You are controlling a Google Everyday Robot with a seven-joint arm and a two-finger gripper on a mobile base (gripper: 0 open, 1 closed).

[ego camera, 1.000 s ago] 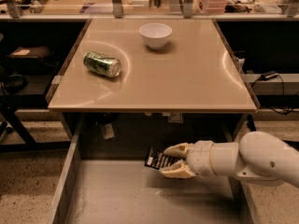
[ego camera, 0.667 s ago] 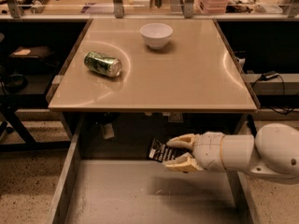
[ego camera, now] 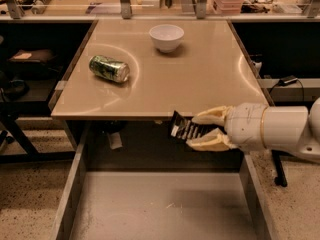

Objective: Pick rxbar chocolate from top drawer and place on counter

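My gripper [ego camera: 202, 130] comes in from the right and is shut on the rxbar chocolate [ego camera: 183, 129], a flat black wrapper with white lettering. It holds the bar in the air above the open top drawer [ego camera: 160, 209], at about the height of the front edge of the counter [ego camera: 200, 79]. The bar's left end overlaps the counter's front edge in the picture. The drawer's grey scuffed floor lies open below.
A green soda can [ego camera: 109, 68] lies on its side at the counter's left. A white bowl [ego camera: 166, 37] stands at the counter's back middle. Dark shelving flanks the counter on both sides. Speckled floor lies beside the drawer.
My gripper has risen with the bar, from low in the drawer up to the level of the counter's front edge.
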